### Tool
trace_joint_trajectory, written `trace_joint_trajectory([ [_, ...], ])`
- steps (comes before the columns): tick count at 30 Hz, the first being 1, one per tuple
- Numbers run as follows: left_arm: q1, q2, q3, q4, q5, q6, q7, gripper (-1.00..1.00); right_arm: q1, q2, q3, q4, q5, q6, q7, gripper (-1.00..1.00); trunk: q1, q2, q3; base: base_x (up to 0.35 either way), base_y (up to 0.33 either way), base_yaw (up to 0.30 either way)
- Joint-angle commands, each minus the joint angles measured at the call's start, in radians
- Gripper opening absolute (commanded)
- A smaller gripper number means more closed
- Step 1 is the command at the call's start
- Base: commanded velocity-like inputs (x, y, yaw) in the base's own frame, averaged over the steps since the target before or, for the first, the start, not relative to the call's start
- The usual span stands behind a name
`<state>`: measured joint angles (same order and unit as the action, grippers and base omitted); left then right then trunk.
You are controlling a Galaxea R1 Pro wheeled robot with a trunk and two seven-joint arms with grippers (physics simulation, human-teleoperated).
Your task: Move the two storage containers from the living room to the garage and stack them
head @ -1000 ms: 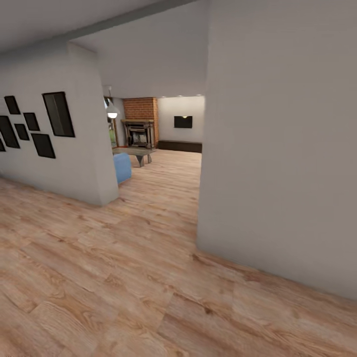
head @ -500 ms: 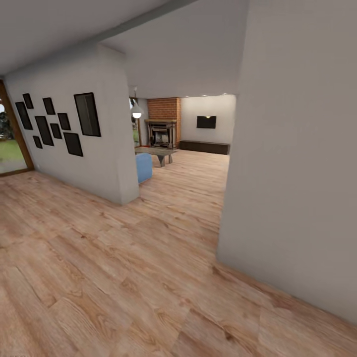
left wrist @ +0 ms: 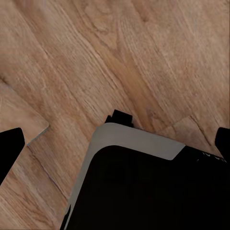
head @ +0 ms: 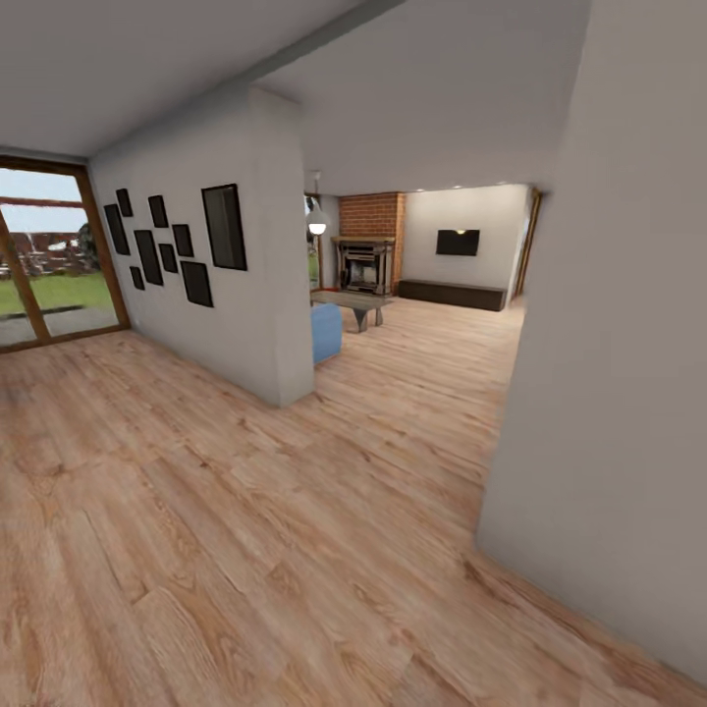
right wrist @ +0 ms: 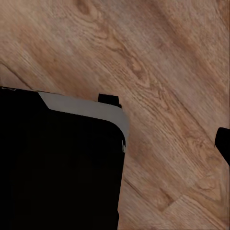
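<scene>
across the head view: the whole picture has slid right against the pictures from a moment ago, so the camera has turned left, not the room; a glass door [head: 49,255] with grass outside now shows at the left, and more of the picture frames [head: 177,241] on the near wall.
meaning for the task: a judgement only, the robot is on its way toward the living room [head: 432,285]; nothing is carried or stacked yet.
far end of the opening: brick fireplace [head: 368,250], black tv [head: 459,243], long dark cabinet [head: 454,294], low table [head: 352,304] and a blue seat [head: 327,332] on the wood floor [head: 245,511].
containers: neither red-orange bin can be made out; the grey wall [head: 628,393] on the right cuts off much of that room.
left wrist view: dark robot body with a pale edge [left wrist: 139,143] over planks; black finger tips [left wrist: 9,143] at both picture edges, so the left gripper looks spread and empty.
right wrist view: one black tip [right wrist: 223,143] at the edge; cannot tell if the right gripper is apart or together.
</scene>
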<state>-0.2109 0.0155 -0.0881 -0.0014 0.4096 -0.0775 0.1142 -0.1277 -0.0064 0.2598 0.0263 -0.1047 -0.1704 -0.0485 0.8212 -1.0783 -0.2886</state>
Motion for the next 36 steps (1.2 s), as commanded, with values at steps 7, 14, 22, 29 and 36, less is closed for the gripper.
trace_joint_trajectory([
  [7, -0.001, 0.0, -0.009, 0.001, 0.008, -0.002, 0.002, 1.0, -0.001, 0.0, 0.009, 0.003, -0.01, -0.006, -0.001, 1.0, 0.001, -0.001, -0.001, 0.321, 0.0, 0.277],
  [14, -0.001, 0.0, -0.009, 0.001, 0.008, -0.002, 0.002, 1.0, -0.001, -0.001, 0.01, 0.003, -0.008, -0.006, 0.011, 1.0, 0.001, -0.001, -0.001, 0.321, 0.0, 0.099],
  [22, -0.001, 0.0, -0.009, 0.001, 0.008, -0.002, 0.002, 1.0, -0.001, -0.001, 0.015, 0.003, 0.001, -0.006, 0.012, 1.0, 0.001, -0.001, -0.001, 0.321, 0.0, 0.004],
  [29, -0.001, 0.0, -0.009, 0.001, 0.008, -0.002, 0.002, 1.0, -0.001, -0.001, 0.018, 0.003, 0.003, -0.006, 0.004, 1.0, 0.001, -0.001, -0.001, 0.321, 0.0, 0.0],
  [36, -0.001, 0.0, -0.009, 0.0, 0.008, -0.002, 0.002, 1.0, -0.001, -0.001, 0.018, 0.003, 0.003, -0.006, 0.001, 1.0, 0.001, -0.001, -0.001, 0.321, 0.0, 0.0],
])
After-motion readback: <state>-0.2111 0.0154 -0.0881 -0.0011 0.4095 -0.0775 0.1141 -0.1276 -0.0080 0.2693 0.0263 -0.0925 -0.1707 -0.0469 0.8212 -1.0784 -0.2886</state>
